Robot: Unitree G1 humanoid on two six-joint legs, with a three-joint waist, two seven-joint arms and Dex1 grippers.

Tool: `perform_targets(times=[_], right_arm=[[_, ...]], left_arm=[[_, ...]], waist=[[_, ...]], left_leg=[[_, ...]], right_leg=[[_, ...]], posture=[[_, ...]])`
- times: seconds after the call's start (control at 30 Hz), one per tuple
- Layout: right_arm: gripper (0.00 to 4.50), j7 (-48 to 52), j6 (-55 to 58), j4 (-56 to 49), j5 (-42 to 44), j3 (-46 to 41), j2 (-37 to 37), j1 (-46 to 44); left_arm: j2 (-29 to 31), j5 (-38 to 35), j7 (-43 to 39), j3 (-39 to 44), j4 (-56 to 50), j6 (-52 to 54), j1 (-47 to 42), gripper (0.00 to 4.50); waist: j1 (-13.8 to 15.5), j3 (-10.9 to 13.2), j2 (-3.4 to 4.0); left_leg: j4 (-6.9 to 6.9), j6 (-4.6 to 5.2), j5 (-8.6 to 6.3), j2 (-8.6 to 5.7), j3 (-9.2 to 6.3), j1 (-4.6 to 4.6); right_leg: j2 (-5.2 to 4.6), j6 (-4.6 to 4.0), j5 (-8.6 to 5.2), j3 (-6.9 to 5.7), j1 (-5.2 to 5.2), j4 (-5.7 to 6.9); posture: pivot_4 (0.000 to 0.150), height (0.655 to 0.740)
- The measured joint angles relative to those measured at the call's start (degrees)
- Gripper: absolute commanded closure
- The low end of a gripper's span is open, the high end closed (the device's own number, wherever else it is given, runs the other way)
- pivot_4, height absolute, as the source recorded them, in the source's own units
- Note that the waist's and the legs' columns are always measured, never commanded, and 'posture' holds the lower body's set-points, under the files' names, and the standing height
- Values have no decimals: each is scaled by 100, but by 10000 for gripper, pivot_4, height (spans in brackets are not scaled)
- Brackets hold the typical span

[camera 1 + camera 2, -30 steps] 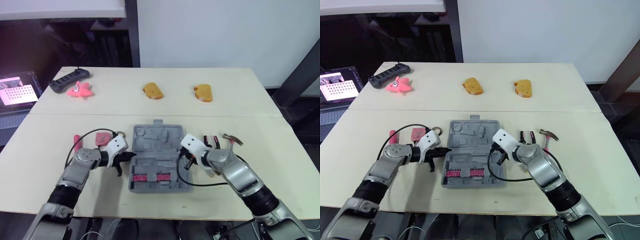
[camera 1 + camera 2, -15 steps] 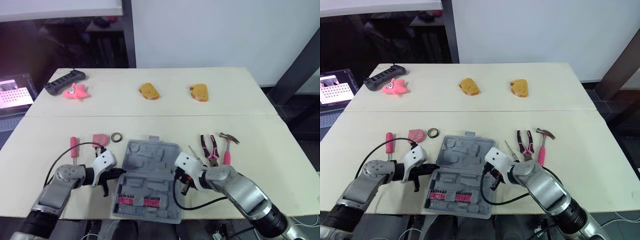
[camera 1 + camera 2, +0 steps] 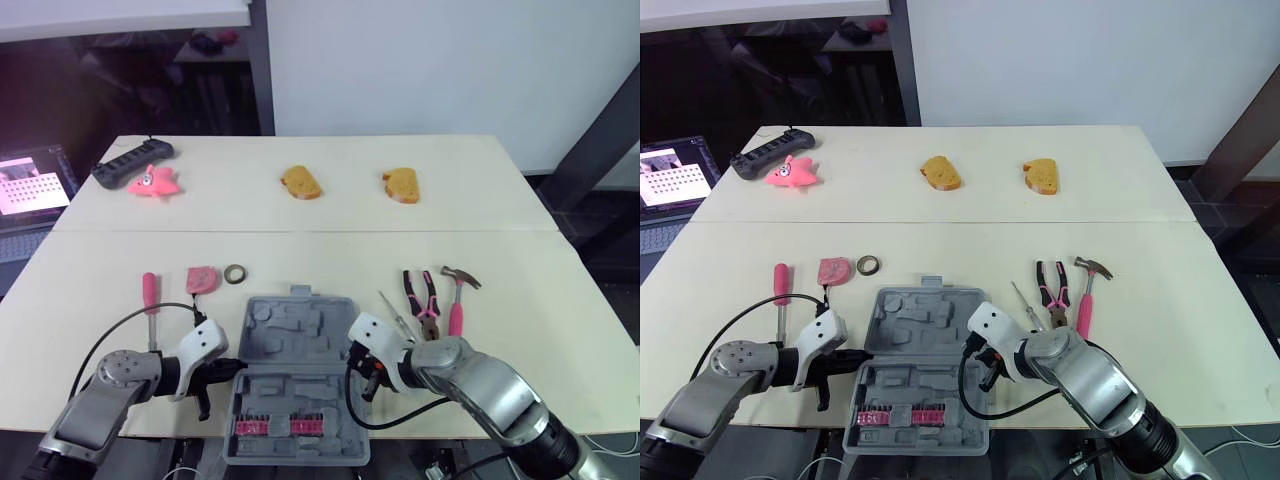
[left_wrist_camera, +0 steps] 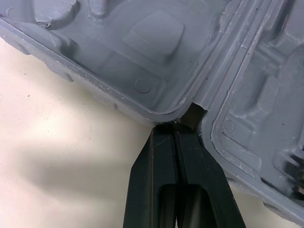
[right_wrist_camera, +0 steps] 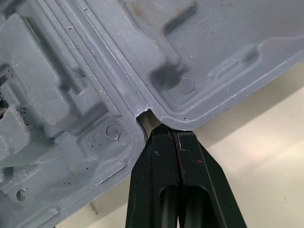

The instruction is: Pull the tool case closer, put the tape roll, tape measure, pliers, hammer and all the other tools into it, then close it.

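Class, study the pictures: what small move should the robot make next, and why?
Probably draw the left gripper and right gripper off the case. It already lies open at the near edge of the table, both rest shut against its hinge ends, and the pliers and hammer lie outside it.

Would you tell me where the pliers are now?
In the left eye view, the pliers lie right of the tool case, between a slim screwdriver and the hammer.
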Motion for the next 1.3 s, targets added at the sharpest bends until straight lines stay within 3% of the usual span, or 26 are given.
perform_targets(times=[1.3], right_arm=[[44626,-508,205,-172,511,76,-138,-31]], left_arm=[[50,-18,17,-41,-115,64,132,45000]], waist=[[-7,0,0]], left_leg=[[-7,0,0,0,4,-3]], right_leg=[[-2,-11,-10,5,-3,-16]], posture=[[1500,7400]])
